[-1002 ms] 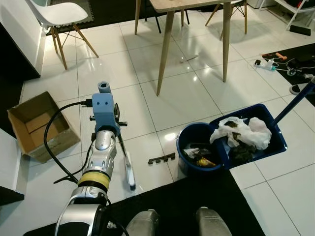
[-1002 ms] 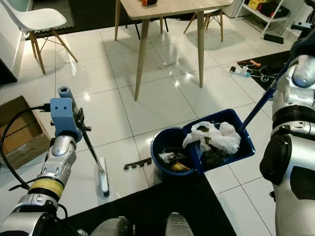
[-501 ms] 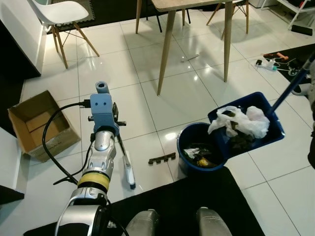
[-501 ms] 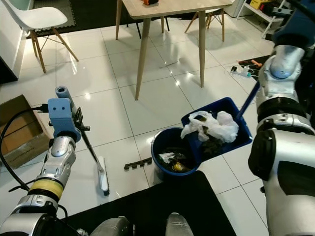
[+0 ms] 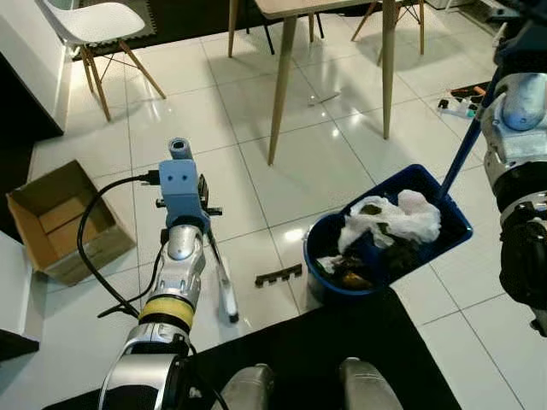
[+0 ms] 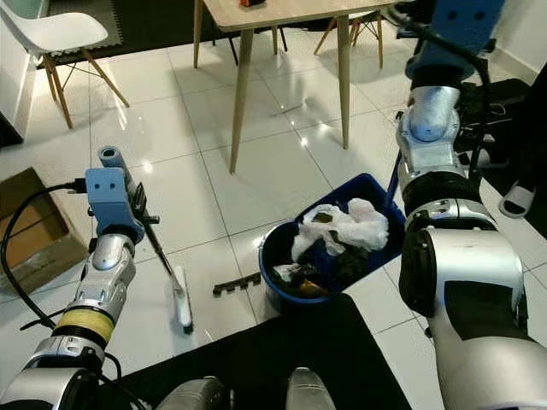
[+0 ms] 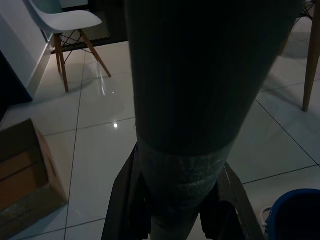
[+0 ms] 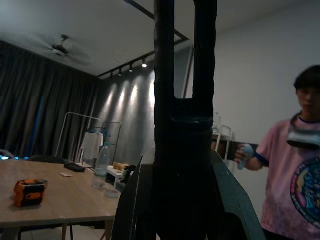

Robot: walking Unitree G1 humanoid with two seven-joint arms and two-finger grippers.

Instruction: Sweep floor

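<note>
Blue plastic long-handled dustpan (image 5: 408,224), loaded with a crumpled white plastic bag and dark scraps (image 5: 389,224), had risen and tilted over the round blue waste bin (image 5: 335,272); half a second earlier it sat lower and further out, and a second earlier it was already held off the white tiled floor (image 5: 291,171) at the bin's rim. This lift suggested that the emptying step was under way, though the litter had not yet slid into the bin. The right gripper (image 8: 184,165) was clamped around the dustpan's dark pole, the right arm having swung up and inward. The left gripper (image 7: 175,210) gripped the grey handle of the upright broom (image 5: 215,265), whose head stayed on the floor, unmoved. A small dark comb-like piece (image 5: 279,275) remained unswept beside the bin, near the black mat (image 5: 342,333).
</note>
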